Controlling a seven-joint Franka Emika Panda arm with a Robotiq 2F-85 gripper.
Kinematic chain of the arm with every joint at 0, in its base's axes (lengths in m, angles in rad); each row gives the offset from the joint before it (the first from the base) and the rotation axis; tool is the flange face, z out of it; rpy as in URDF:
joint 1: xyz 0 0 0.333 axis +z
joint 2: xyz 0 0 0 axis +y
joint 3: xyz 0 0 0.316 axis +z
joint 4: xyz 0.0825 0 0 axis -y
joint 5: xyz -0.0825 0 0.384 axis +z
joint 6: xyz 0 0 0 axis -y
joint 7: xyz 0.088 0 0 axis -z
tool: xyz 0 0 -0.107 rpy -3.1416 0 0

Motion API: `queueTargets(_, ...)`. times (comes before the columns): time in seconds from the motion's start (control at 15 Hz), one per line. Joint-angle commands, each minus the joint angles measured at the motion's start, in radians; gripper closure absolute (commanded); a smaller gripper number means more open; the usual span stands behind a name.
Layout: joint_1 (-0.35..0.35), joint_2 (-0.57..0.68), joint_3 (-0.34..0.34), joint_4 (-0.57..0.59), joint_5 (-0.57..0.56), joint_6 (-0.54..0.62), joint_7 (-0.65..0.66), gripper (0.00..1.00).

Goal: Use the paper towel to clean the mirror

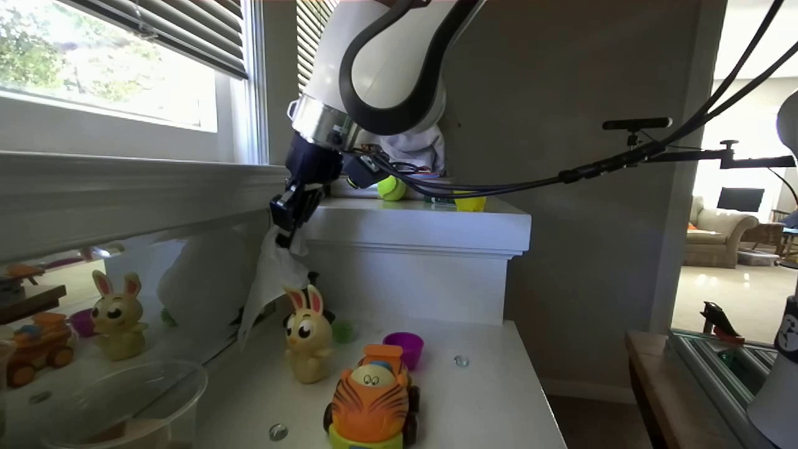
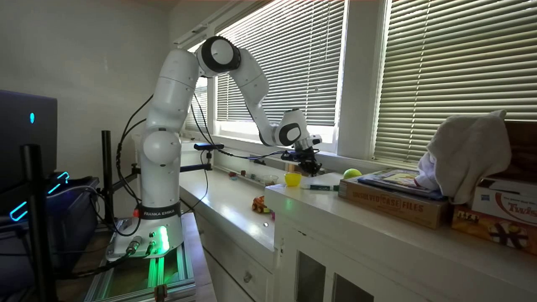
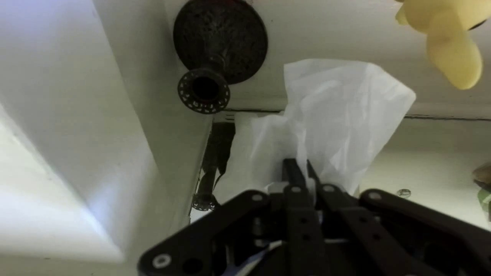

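Paper towel: white, creased, hanging fr. gripper, in corner where mirror meets raised ledge. Gripper pinched tog. on the paper; loose flaps spread beyond it in wrist view. In an exterior view a long tail droops twd mirror's bottom edge; contact w/ glass: can't tell.

Nearby on counter: dark candlestick just beside towel, pale yellow toy bunny on its other side, upright.

Further out: orange tiger-striped toy car, purple cup right behind it, green spiky ball just beside bunny, glass beads, clear plastic tub by mirror. Bunny + car reflected in mirror.

Up on ledge: tennis ball, yellow cup, marker, boxes w/ white cloth draped over. Arm arched over counter.
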Motion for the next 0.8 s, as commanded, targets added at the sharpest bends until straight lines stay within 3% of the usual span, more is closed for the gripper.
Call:
queueTargets(0.0, 0.057, 0.035, -0.062, 0.019, -0.097, 0.075, 0.041, 1.00)
queueTargets(0.27, 0.096, 0.053, -0.090, 0.018, -0.108, 0.108, 0.030, 1.00)
queueTargets(0.73, 0.129, 0.062, -0.060, 0.029, -0.075, 0.119, 0.009, 1.00)
